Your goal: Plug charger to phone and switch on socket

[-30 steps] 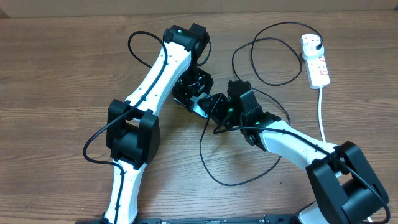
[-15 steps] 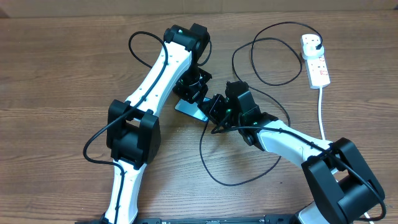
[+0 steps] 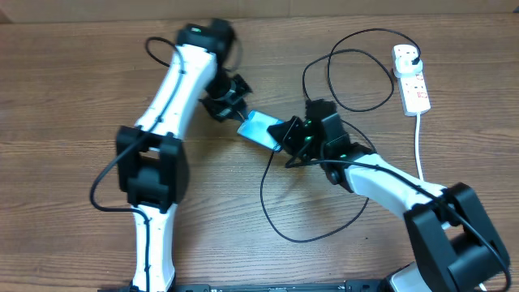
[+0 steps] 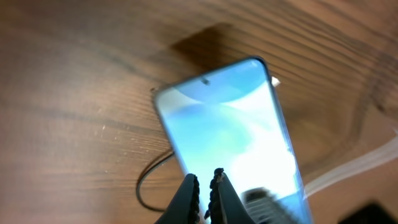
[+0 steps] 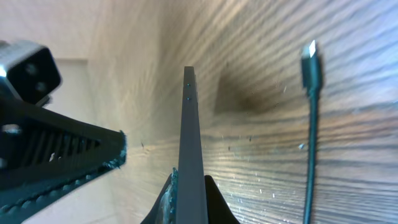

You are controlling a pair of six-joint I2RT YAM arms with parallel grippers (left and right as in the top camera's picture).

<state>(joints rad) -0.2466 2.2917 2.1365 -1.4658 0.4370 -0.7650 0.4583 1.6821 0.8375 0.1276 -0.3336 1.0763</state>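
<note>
The phone [image 3: 261,128] hangs tilted over the table's middle, its blue screen lit. My right gripper [image 3: 289,136] is shut on its right end. The right wrist view shows the phone [image 5: 189,124] edge-on between the right gripper's [image 5: 189,180] fingers. My left gripper [image 3: 236,109] is shut and empty, just off the phone's upper-left end. In the left wrist view the phone [image 4: 230,124] lies beyond the closed left gripper [image 4: 206,177]. The charger's black cable [image 3: 280,227] loops over the table, and its connector tip [image 5: 310,56] lies loose on the wood. The white socket [image 3: 412,85] lies at the far right.
A white plug [image 3: 413,55] sits in the socket's far end. The socket's thick white cord [image 3: 419,146] runs toward the front right, past the right arm. Cable loops lie around and under the right arm. One left finger [image 5: 62,155] shows beside the phone in the right wrist view.
My left arm has swung up and to the left, off the phone, and its jaws have shut. The right gripper has closed on the phone, whose lit screen now shows.
</note>
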